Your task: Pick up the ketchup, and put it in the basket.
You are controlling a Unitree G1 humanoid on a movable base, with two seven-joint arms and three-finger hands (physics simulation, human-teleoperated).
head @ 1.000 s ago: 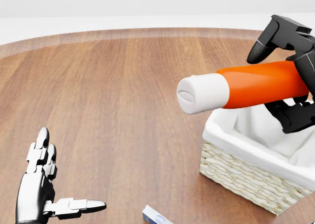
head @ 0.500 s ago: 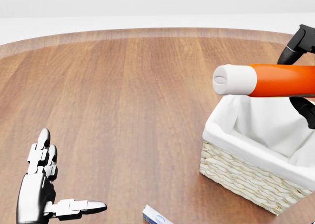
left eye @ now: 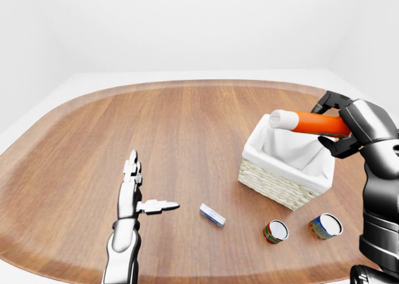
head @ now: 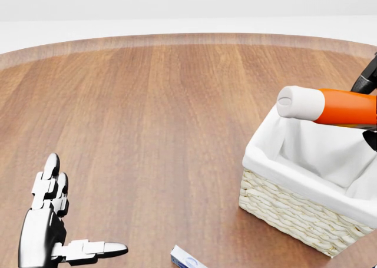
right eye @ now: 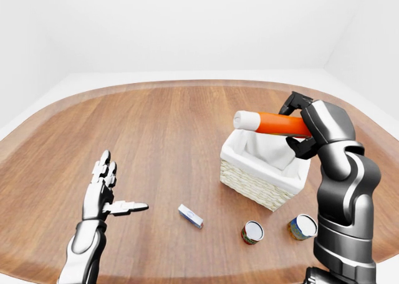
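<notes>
Right hand has its dark fingers closed round the orange end of the ketchup. It holds the bottle lying sideways, up in the air over the basket. The white cap points to the left of the head view, past the basket's top rim. The bottle does not touch the white cloth inside.

Left hand is low on the left, fingers spread out flat, with nothing in it, well away from the basket.

I think the bottle is light and smooth plastic, a bit squishy, so it may slip if the fingers loosen too soon. The middle of the orange part looks like the best place to hold, not the round cap.

On the table near the basket sit a small white box and two cans.
</notes>
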